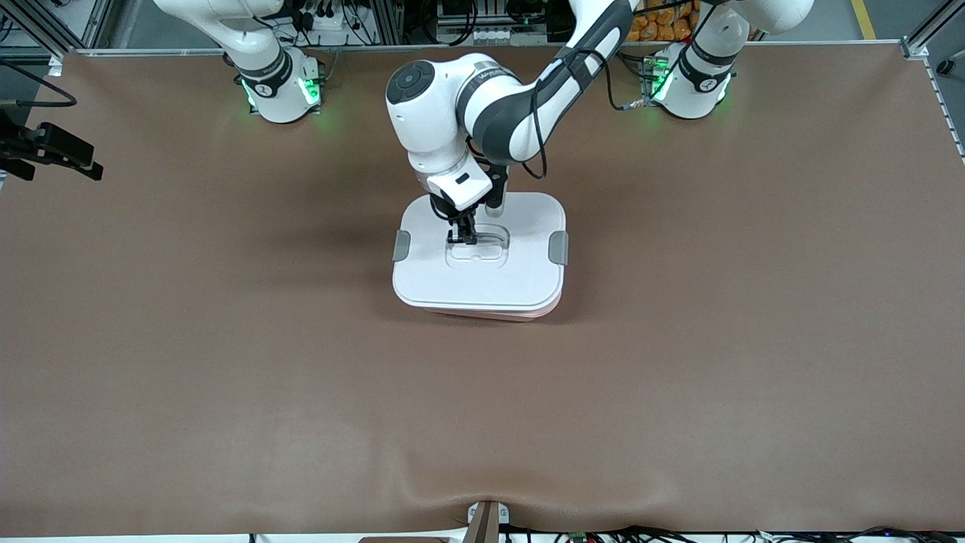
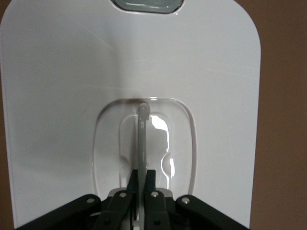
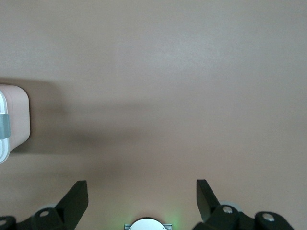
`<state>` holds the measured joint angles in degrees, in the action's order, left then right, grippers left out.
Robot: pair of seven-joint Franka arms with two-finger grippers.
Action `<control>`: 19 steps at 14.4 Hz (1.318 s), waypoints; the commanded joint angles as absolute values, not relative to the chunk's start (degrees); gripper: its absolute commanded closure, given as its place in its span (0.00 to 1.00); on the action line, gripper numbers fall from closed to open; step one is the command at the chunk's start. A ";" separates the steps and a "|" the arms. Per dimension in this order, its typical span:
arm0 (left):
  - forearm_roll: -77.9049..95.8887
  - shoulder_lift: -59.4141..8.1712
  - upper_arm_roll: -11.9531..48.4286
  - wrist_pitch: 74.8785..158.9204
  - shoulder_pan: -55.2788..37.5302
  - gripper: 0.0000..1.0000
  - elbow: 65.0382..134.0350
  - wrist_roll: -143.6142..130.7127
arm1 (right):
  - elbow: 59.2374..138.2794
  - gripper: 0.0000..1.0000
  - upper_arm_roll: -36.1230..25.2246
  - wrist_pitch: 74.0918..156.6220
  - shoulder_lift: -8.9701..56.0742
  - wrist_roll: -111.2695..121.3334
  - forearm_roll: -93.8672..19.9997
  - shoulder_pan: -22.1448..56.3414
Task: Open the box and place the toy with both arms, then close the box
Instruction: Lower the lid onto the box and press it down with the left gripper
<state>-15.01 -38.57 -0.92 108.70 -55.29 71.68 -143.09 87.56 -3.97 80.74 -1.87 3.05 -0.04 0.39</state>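
Observation:
The box [image 1: 490,313] stands mid-table, its pink wall showing under the near edge of the white lid [image 1: 482,283]. Grey clips [image 1: 402,245] [image 1: 558,247] sit at the lid's two ends. My left gripper [image 1: 462,237] reaches down onto the lid's recessed centre. In the left wrist view the left gripper [image 2: 142,179] is shut on the thin upright handle [image 2: 142,139]. My right gripper [image 3: 140,184] is open over bare table, with a corner of the box [image 3: 17,115] off to one side; the right arm waits. The toy is out of view.
My right gripper juts in at the right arm's end of the table. The brown mat has a ripple [image 1: 482,490] at its near edge, above a small bracket [image 1: 486,520]. Both arm bases [image 1: 279,87] [image 1: 690,83] stand along the table's back edge.

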 commanded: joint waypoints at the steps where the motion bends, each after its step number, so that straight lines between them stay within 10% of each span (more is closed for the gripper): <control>1: -14.41 -36.74 -1.23 108.02 -55.55 1.00 73.92 -142.29 | 87.45 0.00 -3.87 80.16 -2.55 3.52 1.14 0.79; 19: -11.26 -37.79 -1.14 109.07 -54.32 1.00 78.31 -142.38 | 87.45 0.00 -3.87 80.16 -2.29 3.52 1.23 0.88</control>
